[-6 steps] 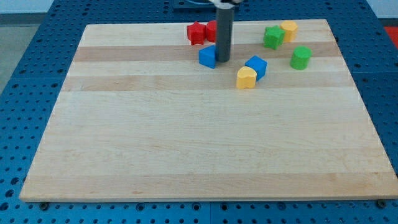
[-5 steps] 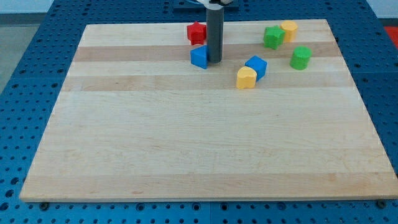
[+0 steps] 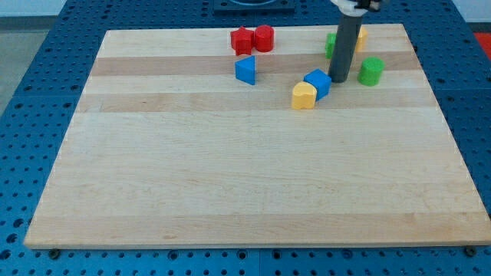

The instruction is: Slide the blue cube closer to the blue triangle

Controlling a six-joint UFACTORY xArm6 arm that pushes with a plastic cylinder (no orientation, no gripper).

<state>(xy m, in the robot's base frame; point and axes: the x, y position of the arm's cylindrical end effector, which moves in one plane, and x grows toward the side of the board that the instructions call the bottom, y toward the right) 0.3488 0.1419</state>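
Scanning from the view's left, a pair of red blocks (image 3: 252,39) is found near the board's top edge, and just below them the blue triangle (image 3: 245,70) rests alone. Further right, a yellow block (image 3: 304,96) lies touching the blue cube (image 3: 317,82), which sits well apart from the triangle. Immediately to the cube's right the tip (image 3: 338,80) is planted, just beside the cube's right face; contact cannot be confirmed. No fingers are carried by the rod, so nothing is held or gripped. Behind the rod a green block (image 3: 331,44) and a yellow block (image 3: 360,34) are partly hidden, and another green block (image 3: 371,70) stands at the far right. The approach step is judged finished and the push not yet made; a leftward, slightly upward slide is called for, with care that the yellow block may be dragged along.
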